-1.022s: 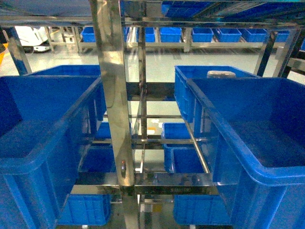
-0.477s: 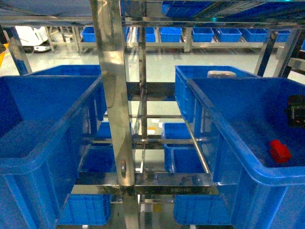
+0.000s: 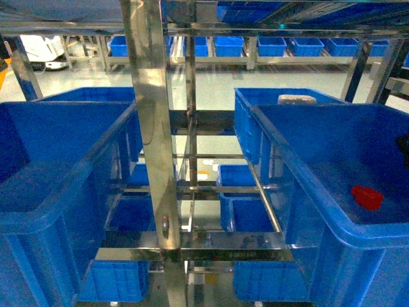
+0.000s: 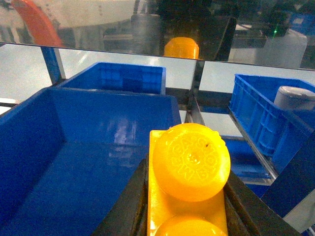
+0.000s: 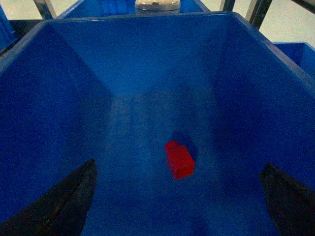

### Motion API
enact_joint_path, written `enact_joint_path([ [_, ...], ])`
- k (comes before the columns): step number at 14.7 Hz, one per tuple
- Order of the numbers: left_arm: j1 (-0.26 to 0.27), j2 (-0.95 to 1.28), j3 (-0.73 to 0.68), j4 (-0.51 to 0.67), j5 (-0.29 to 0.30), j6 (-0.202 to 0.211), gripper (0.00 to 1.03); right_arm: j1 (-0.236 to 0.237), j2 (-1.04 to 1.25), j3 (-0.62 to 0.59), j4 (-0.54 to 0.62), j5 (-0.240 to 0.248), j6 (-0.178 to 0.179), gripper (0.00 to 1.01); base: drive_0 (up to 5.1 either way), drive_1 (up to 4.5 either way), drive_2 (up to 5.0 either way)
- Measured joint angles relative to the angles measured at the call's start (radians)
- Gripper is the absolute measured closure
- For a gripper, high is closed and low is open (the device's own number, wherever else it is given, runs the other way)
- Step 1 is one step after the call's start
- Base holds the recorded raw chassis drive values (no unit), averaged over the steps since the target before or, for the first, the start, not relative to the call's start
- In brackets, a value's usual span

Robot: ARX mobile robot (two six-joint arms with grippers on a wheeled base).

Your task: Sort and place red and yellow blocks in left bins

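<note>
The red block (image 3: 366, 197) lay loose on the floor of the right-hand blue bin (image 3: 300, 144), no longer held. The right gripper (image 5: 177, 196) hung above it with jaws spread wide and empty, the block (image 5: 179, 160) resting between and below them. Half a second earlier a dark gripper showed at the right edge of the head view beside the block; it had since all but left that view, and a second earlier the bin floor was bare. The left gripper (image 4: 184, 206) had its jaws closed on the yellow block (image 4: 189, 172) over a left bin (image 4: 59, 147); release there appeared to be next.
</note>
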Motion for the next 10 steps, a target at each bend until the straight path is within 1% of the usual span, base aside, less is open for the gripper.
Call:
enact_joint_path([
  [1,0.000,0.000,0.000,0.000,0.000,0.000,0.75,-0.008,-0.045,-0.050,0.029,-0.003,0.018,0.03,0.0,0.00,0.0],
  [3,0.000,0.000,0.000,0.000,0.000,0.000,0.75,-0.027,-0.182,-0.159,0.064,-0.015,0.042,0.03,0.0,0.00,0.0],
  [4,0.000,0.000,0.000,0.000,0.000,0.000,0.75,-0.034,-0.271,-0.222,0.064,-0.023,0.045,0.03,0.0,0.00,0.0],
  [6,0.000,0.000,0.000,0.000,0.000,0.000,0.75,-0.051,-0.472,-0.350,0.000,-0.047,0.049,0.03,0.0,0.00,0.0],
  [7,0.000,0.000,0.000,0.000,0.000,0.000,0.75,-0.051,-0.580,-0.408,-0.043,-0.063,0.054,0.03,0.0,0.00,0.0],
  [8,0.000,0.000,0.000,0.000,0.000,0.000,0.75,-0.043,-0.671,-0.451,-0.081,-0.061,0.055,0.03,0.0,0.00,0.0],
  [9,0.000,0.000,0.000,0.000,0.000,0.000,0.75,-0.027,-0.772,-0.492,-0.131,-0.060,0.074,0.03,0.0,0.00,0.0],
  [10,0.000,0.000,0.000,0.000,0.000,0.000,0.75,0.004,-0.895,-0.540,-0.178,-0.018,0.075,0.03,0.0,0.00,0.0],
])
